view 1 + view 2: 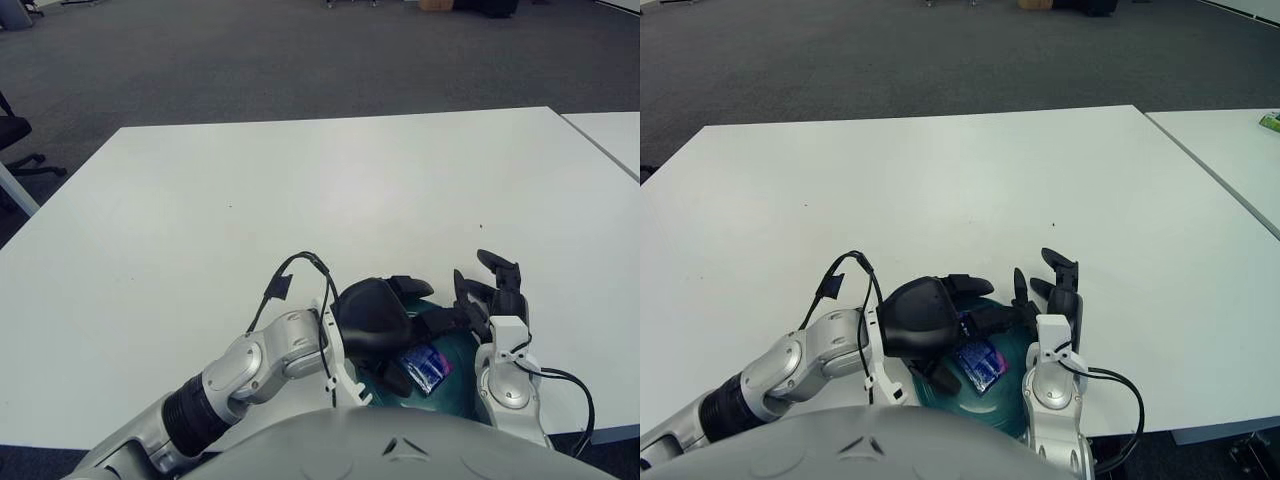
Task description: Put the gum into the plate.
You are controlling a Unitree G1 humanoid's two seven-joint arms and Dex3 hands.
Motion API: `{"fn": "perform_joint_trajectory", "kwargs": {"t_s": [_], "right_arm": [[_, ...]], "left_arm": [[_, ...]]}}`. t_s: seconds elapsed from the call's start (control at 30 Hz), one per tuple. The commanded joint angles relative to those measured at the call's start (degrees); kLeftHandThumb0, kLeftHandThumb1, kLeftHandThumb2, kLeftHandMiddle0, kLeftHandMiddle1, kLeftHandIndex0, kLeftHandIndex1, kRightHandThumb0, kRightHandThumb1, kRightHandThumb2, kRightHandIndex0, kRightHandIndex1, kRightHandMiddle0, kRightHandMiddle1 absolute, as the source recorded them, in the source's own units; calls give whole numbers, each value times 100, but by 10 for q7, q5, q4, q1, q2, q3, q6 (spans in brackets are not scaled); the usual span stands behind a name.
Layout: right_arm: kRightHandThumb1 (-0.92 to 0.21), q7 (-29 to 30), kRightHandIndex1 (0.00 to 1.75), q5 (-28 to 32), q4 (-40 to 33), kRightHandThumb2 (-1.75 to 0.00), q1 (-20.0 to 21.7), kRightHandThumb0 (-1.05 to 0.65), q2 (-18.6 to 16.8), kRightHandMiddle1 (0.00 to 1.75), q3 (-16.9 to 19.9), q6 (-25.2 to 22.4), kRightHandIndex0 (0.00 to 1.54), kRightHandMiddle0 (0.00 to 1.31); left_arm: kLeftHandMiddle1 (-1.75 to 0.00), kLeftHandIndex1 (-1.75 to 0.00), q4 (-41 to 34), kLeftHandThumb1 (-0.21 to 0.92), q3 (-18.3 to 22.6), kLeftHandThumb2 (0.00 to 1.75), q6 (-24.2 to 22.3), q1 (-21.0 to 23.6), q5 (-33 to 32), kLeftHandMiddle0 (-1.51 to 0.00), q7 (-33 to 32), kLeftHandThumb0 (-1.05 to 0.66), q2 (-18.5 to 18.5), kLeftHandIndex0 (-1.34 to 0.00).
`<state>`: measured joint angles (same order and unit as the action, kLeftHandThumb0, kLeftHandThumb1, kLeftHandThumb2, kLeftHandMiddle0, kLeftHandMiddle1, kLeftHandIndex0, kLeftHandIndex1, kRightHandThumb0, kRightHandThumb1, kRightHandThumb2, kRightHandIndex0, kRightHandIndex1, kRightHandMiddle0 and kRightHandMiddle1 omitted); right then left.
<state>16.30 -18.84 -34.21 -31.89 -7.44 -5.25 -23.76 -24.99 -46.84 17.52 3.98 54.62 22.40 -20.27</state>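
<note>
Where you look at lower centre of frame, gum [424, 366] lies flat in teal plate [455, 392], near table [300, 200] front edge. Left hand [385, 318] sits over plate's left part, fingers spread, gripping nothing, thumb beside gum. Right hand [492, 292] at plate's right rim, fingers loose, empty.

head stereo pair, looking down, table [300, 190] shared

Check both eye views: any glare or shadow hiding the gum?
Left eye view: even light, no glare on the white table; gum shows clearly on the plate under the left hand. Right eye view: same; right hand casts only a faint shadow.
</note>
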Motion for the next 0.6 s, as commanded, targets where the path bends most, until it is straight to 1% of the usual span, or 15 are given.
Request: {"fn": "perform_joint_trajectory", "kwargs": {"t_s": [0.0, 0.1, 0.2, 0.23, 0.27, 0.3, 0.33, 0.37, 0.4, 0.47, 0.5, 0.57], "right_arm": [[-92, -1, 88, 8, -6, -52, -34, -48, -13, 80, 2, -11, 27, 0], [-92, -2, 84, 11, -9, -52, -36, -49, -13, 79, 3, -12, 29, 0], [-92, 0, 83, 13, -11, -51, -37, -49, -15, 79, 4, -13, 30, 0], [-92, 1, 84, 17, -3, -51, -35, -49, -16, 80, 9, -9, 30, 0], [-92, 3, 85, 21, 2, -50, -34, -49, -17, 83, 12, -5, 30, 0], [-92, 4, 86, 29, 20, -49, -29, -48, -17, 85, 22, 6, 30, 0], [-91, 4, 91, 35, 32, -49, -25, -46, -16, 89, 29, 14, 30, 0], [-90, 3, 92, 42, 43, -49, -21, -45, -14, 91, 36, 24, 30, 0], [-87, 3, 98, 47, 51, -52, -19, -43, -12, 96, 40, 31, 30, 0], [-83, -1, 104, 55, 60, -56, -18, -40, -8, 102, 47, 45, 30, 0], [-81, -2, 107, 58, 63, -59, -19, -38, -6, 104, 50, 51, 30, 0], [-79, -11, 109, 66, 64, -62, -21, -37, 0, 107, 55, 62, 30, 0]], "left_arm": [[-4, -17, -46, 92, -42, 95, 45, -36, -23, -39, 7, -105, 0, 0], [-3, -17, -53, 92, -36, 95, 42, -35, -32, -37, 16, -105, -3, 0], [-1, -16, -72, 92, -22, 94, 39, -32, -52, -33, 39, -105, -20, 0], [-1, -15, -101, 92, -2, 93, 29, -27, -81, -30, 68, -105, -39, 0], [0, -12, -121, 92, 12, 91, 22, -22, -101, -22, 89, -105, -52, 0], [0, -10, -138, 92, 26, 90, 6, -17, -121, -17, 112, -105, -56, 0], [0, -8, -148, 92, 34, 89, -6, -13, -133, -13, 126, -105, -56, 0], [0, -7, -153, 92, 40, 89, -26, -13, -139, -12, 138, -105, -47, 0], [0, -5, -158, 92, 44, 88, -40, -12, -144, -9, 146, -105, -41, 0], [0, -4, -164, 92, 60, 87, -86, -4, -153, -6, 162, -105, -16, 0], [0, -3, -166, 92, 62, 86, -98, -2, -154, -5, 167, -105, -10, 0], [0, -3, -157, 92, 80, 85, -131, -10, -162, -4, 155, -105, 10, 0]]}}
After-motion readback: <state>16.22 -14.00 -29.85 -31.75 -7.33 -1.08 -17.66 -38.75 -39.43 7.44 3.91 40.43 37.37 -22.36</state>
